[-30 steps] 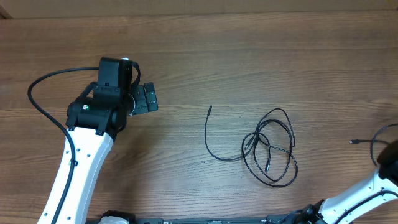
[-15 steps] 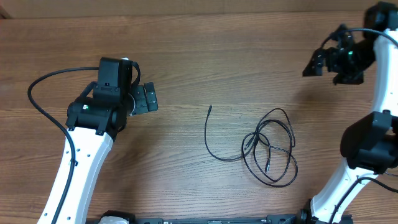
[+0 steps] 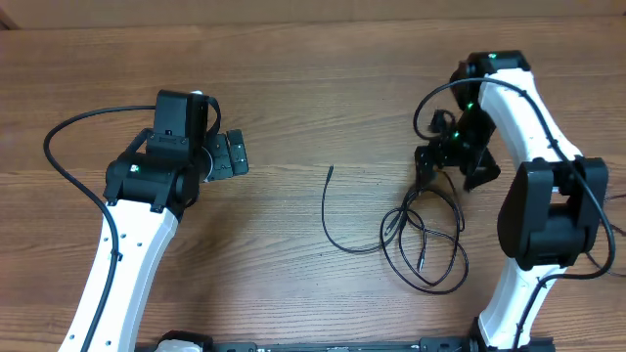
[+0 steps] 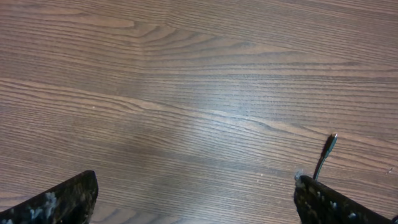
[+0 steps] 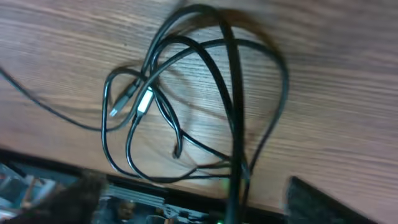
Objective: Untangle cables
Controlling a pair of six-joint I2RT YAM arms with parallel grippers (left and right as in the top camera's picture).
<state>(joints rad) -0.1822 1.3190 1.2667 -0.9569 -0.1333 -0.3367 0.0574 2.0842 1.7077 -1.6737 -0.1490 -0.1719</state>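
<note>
The cables point(image 3: 425, 230) are thin black cords in a loose tangle of loops right of the table's middle, with one free end point(image 3: 330, 172) curving out to the left. My right gripper point(image 3: 452, 168) hovers over the top edge of the tangle, open and empty. In the right wrist view the loops and small plugs point(image 5: 142, 101) lie on the wood between its blurred, wide-apart fingers point(image 5: 202, 208). My left gripper point(image 3: 232, 154) is open and empty, well to the left. Its wrist view shows the free cable end point(image 4: 326, 148) by the right fingertip point(image 4: 336, 205).
The wooden table point(image 3: 313, 78) runs across the whole view. A thicker black arm cable point(image 3: 59, 156) loops left of the left arm. A loop of the tangled cable point(image 5: 233, 93) runs down through the right wrist view over the tangle. The table's front edge shows below it.
The right arm has swung in from the far right edge, across the upper right, and now sits over the top of the tangle. The left arm and the cables have not moved.
</note>
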